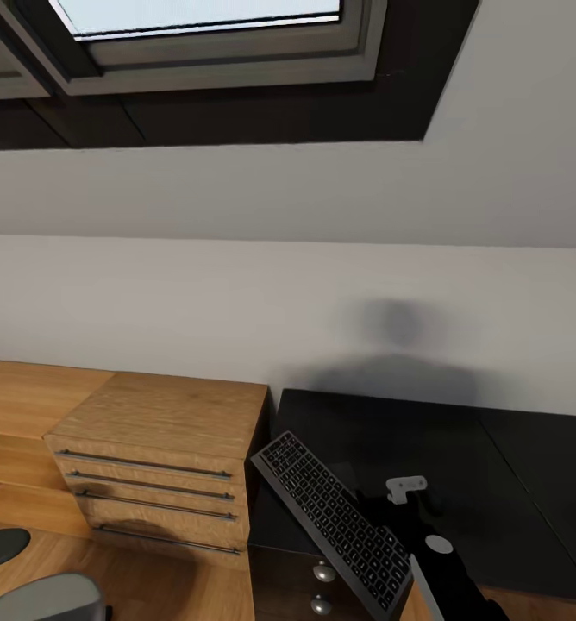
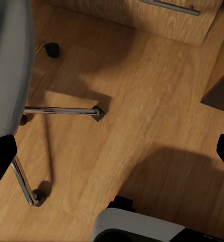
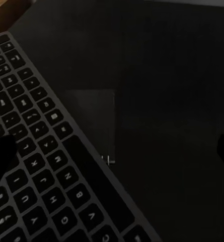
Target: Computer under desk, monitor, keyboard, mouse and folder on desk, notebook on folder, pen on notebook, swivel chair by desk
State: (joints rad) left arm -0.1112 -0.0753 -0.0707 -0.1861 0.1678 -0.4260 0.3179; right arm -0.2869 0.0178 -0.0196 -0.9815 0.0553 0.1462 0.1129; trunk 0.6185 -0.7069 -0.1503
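Note:
The slim dark grey keyboard [image 1: 335,522] lies diagonally on a black cabinet top, with its ends sticking out past the left and front edges, its near end by my right arm [image 1: 439,552]. In the right wrist view the keyboard [image 3: 36,151] lies close under my right gripper [image 3: 112,154]. Its fingers stand wide apart, with one fingertip [image 3: 0,156] over the keys. The grey swivel chair [image 1: 38,597] is at the lower left. My left gripper [image 2: 112,151] is open above the wood floor, beside the chair's seat [image 2: 8,60] and chrome base [image 2: 61,111].
A light wooden drawer unit [image 1: 163,448] stands against the white wall. Right of it is a black cabinet desk [image 1: 495,483] with round silver knobs [image 1: 324,572]. A dark-framed skylight [image 1: 210,34] is overhead. My robot's pale base [image 2: 137,227] shows on the floor.

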